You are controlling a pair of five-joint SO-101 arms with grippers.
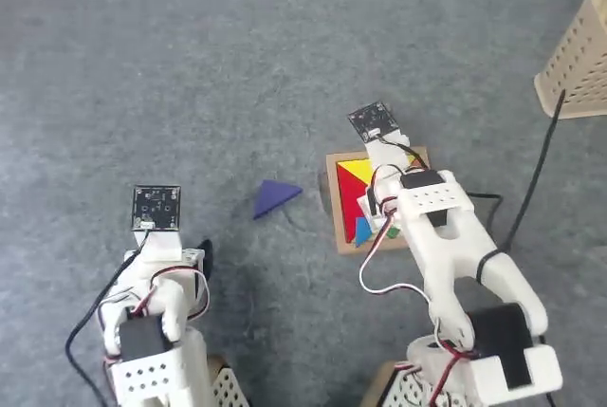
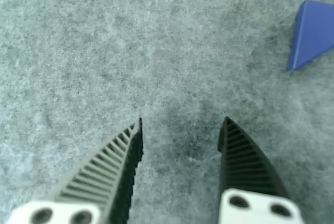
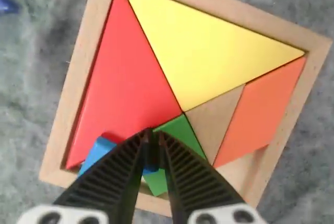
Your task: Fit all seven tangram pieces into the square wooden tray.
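Over the wooden tray [image 3: 77, 78], right hand [image 3: 152, 132] is closed at the light blue piece [image 3: 99, 148], probably to seat it. Left hand [image 2: 182, 121] is open near the loose dark blue triangle [image 2: 313, 31].

The tray [image 3: 82, 78] is holding a red triangle [image 3: 125, 83], yellow triangle [image 3: 203, 51], orange piece [image 3: 261, 114], green piece [image 3: 180, 131] and light blue piece [image 3: 99, 149]; a dark blue triangle [image 1: 274, 197] is lying apart.

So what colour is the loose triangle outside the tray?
The triangle is blue, shown best in the left wrist view.
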